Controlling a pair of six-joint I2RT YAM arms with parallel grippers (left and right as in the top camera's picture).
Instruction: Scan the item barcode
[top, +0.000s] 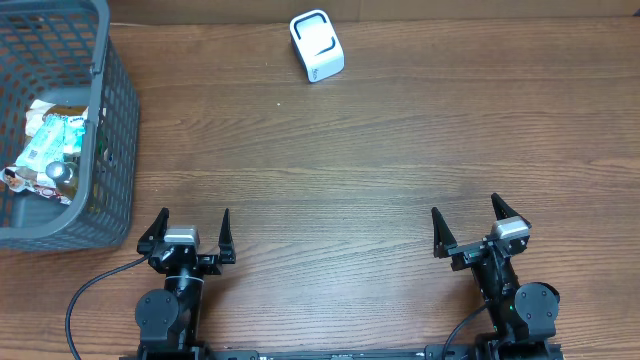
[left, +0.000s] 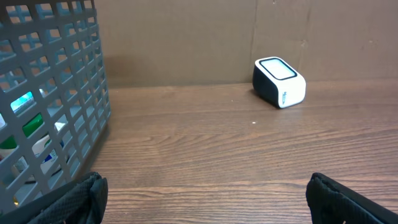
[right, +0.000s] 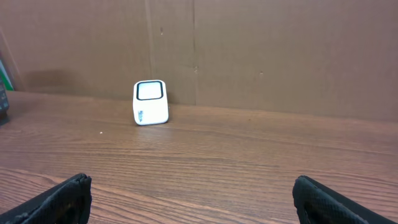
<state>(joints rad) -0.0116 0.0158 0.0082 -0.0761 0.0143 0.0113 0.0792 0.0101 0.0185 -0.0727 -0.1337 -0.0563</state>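
A white barcode scanner with a black-framed window (top: 317, 45) stands at the far middle of the wooden table; it also shows in the left wrist view (left: 280, 81) and the right wrist view (right: 150, 102). Packaged items (top: 52, 148) lie inside the grey mesh basket (top: 112, 120) at the left. My left gripper (top: 190, 232) sits open near the front left edge, nothing between its fingers (left: 68, 202). At the front right my right gripper (top: 472, 228) is open too, its fingers (right: 326, 202) wide apart over bare wood.
The basket's wall (left: 56, 93) rises close on the left of the left gripper. A brown cardboard backdrop (right: 261, 50) closes the far side of the table.
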